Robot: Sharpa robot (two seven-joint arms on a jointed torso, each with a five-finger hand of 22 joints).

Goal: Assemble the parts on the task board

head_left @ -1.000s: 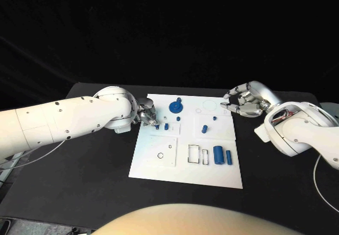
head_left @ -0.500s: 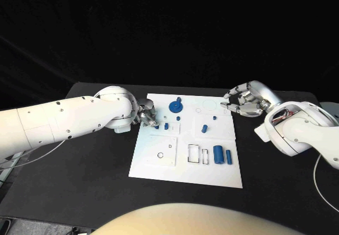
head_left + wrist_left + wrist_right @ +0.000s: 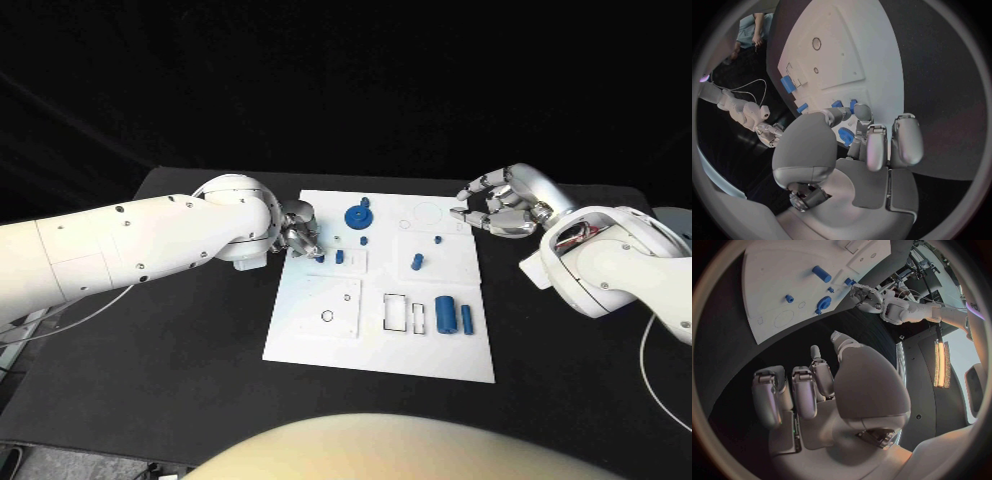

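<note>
Left hand point(image 3: 299, 237) at task board point(image 3: 317, 335) left edge, fingers curled onto small blue part point(image 3: 846, 135), apparently pinching it. Part looks light, rigid, slippery: hold by sides. Other parts lie mid-board. Right hand point(image 3: 500, 205) off board's far right corner, fingers curled, holding nothing.

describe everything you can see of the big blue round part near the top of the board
The blue round part is a flat disc that looks like moulded plastic, with a small knob or tab jutting from its far edge. It lies on the task board in its far half, left of the board's middle. Nothing grips it: the left hand sits at the board's left edge a little nearer than the disc, and the right hand hovers off the board's far right corner. Finer surface detail is too small to tell.
</note>
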